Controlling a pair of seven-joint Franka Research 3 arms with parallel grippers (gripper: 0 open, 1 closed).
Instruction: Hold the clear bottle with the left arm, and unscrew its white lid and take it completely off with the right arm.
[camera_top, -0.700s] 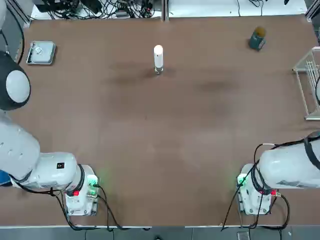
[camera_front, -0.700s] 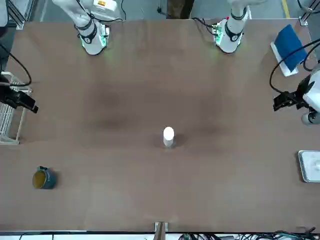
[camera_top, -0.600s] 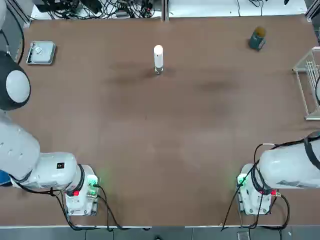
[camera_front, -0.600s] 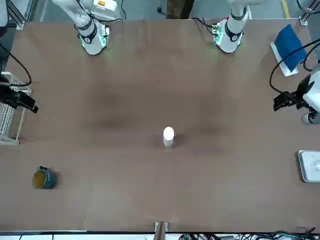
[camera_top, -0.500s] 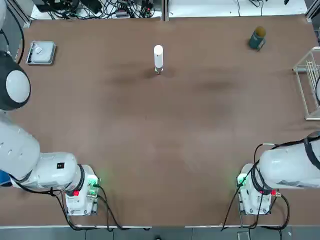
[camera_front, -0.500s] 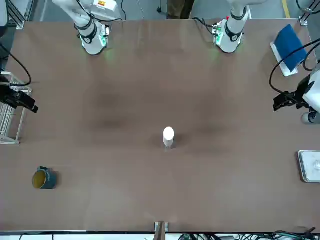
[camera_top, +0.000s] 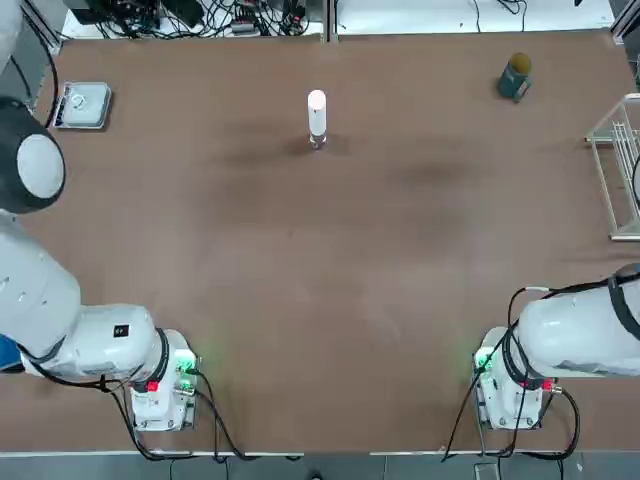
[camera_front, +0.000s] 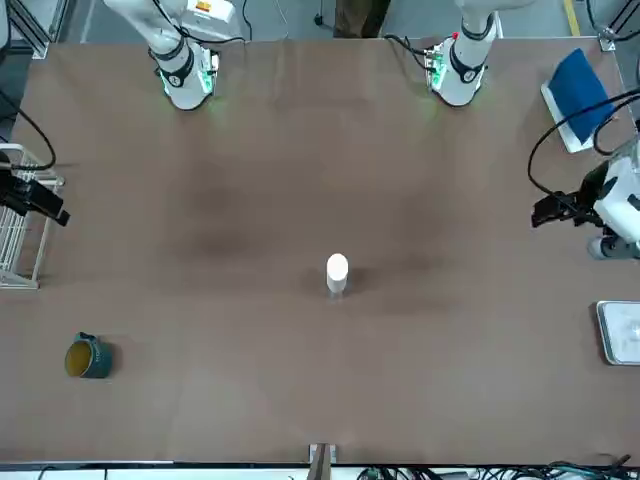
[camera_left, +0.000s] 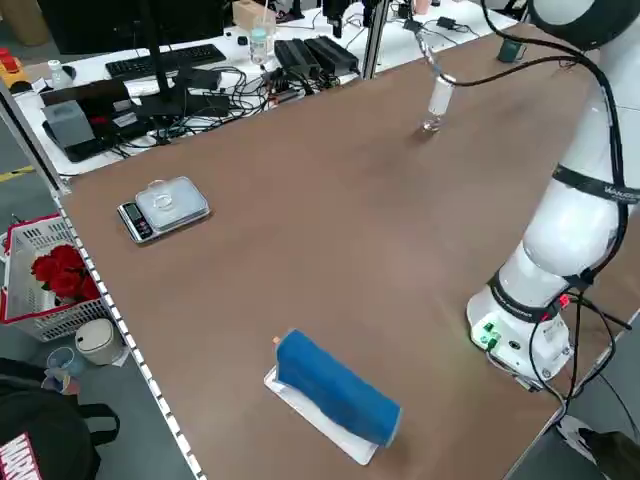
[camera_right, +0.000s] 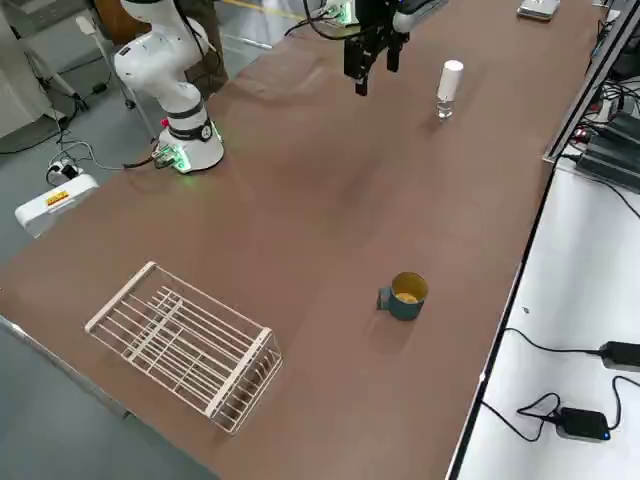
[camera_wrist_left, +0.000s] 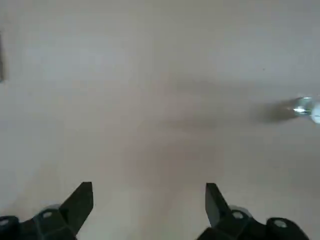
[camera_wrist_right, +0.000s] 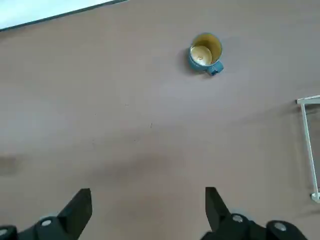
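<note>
Clear bottle (camera_top: 317, 139) work is only beginning: the left gripper (camera_front: 548, 209), fingers spread wide in its wrist view, has drifted inward from the table's left edge compared with a moment ago, which suggests the approach to hold the bottle has started. The right gripper (camera_front: 42, 206) hangs open by the wire rack (camera_front: 15, 250), barely changed. Well apart from both, the bottle stands upright mid-table toward the far edge, the white lid (camera_top: 316, 110) on it and untouched.
</note>
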